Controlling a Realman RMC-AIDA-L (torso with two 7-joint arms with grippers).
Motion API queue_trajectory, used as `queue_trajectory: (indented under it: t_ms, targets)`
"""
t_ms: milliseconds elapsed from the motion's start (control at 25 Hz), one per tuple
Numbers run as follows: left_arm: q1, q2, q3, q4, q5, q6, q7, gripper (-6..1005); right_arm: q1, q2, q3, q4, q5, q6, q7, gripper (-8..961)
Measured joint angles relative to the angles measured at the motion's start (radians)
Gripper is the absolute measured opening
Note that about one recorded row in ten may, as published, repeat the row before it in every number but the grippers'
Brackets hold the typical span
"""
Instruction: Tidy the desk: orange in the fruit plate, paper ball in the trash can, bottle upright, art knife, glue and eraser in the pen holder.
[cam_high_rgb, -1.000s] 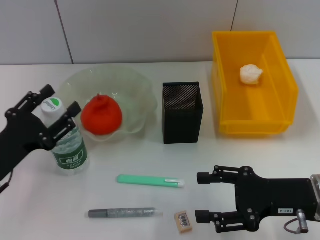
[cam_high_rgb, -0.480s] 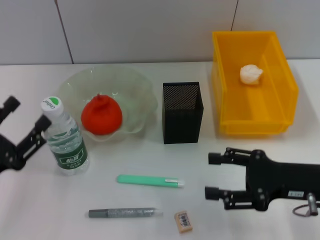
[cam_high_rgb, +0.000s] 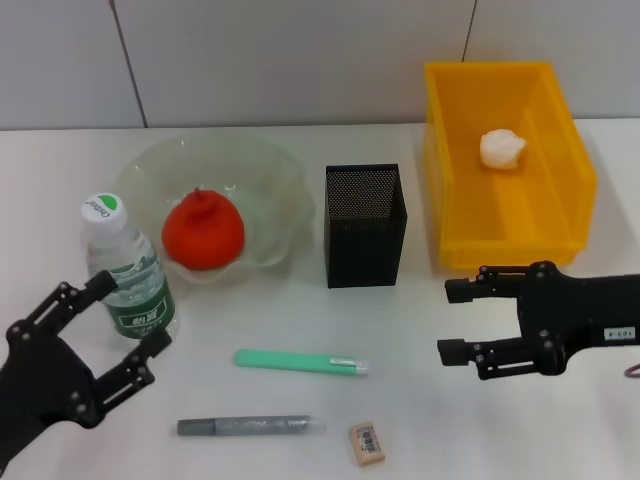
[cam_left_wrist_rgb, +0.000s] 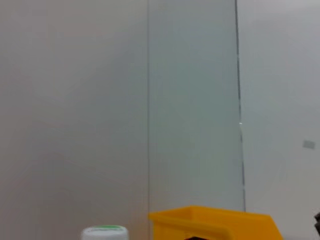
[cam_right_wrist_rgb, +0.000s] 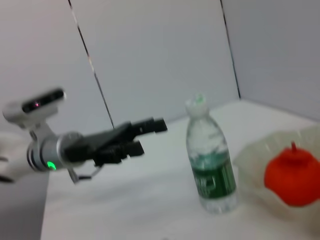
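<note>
desk (cam_high_rgb: 300, 420) carries all items in the head view. bottle (cam_high_rgb: 127, 275) stands upright at 9 o'clock from the pen holder (cam_high_rgb: 364, 225), white cap up, just beside the fruit plate (cam_high_rgb: 270, 165). orange (cam_high_rgb: 203, 232) lies inside the fruit plate. paper ball (cam_high_rgb: 501, 148) lies inside the trash can (cam_high_rgb: 560, 160), at 2 o'clock from the pen holder.

green art knife (cam_high_rgb: 300, 361) lies flat at 6 o'clock from the pen holder. grey glue stick (cam_high_rgb: 250, 426) lies flat at 7 o'clock from the art knife, apart from it. eraser (cam_high_rgb: 366, 443) lies at 3 o'clock from the glue stick, barcode sticker up.

left gripper (cam_high_rgb: 125, 320) sits at 6 o'clock from the bottle, fingers spread wide, holding nothing; one fingertip is near the bottle label, contact cannot be determined. right gripper (cam_high_rgb: 455, 322) hovers at 4 o'clock from the pen holder, below the trash can's front wall, fingers spread apart, holding nothing.

right wrist view shows the bottle (cam_right_wrist_rgb: 210, 162) upright, the orange (cam_right_wrist_rgb: 292, 175) in the fruit plate (cam_right_wrist_rgb: 250, 160), and the left gripper (cam_right_wrist_rgb: 150, 135) beside the bottle, not gripping it. left wrist view shows only the bottle (cam_left_wrist_rgb: 105, 233) cap and the trash can (cam_left_wrist_rgb: 215, 223) rim before a wall.
</note>
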Motion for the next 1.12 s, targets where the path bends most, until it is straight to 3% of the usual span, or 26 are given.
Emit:
queue_trajectory:
  t_ms: [240, 560, 920, 1120]
  targets:
    - [0.001, -0.001, 0.051, -0.003, 0.001, 0.001, 0.016, 811, 0.04, 0.017, -0.007, 0.11, -0.109, -0.004, 0.131, 795]
    - [0.001, -0.001, 0.077, -0.004, 0.002, -0.002, 0.02, 811, 0.156, 0.033, -0.022, 0.203, -0.257, -0.009, 0.295, 795]
    - [0.0, -0.001, 0.091, -0.004, 0.002, -0.008, 0.021, 811, 0.188, 0.038, -0.135, 0.273, -0.331, -0.011, 0.368, 792]
    - [0.0, 0.001, 0.103, -0.004, 0.002, -0.008, 0.017, 811, 0.236, 0.039, -0.282, 0.371, -0.382, 0.003, 0.547, 791]
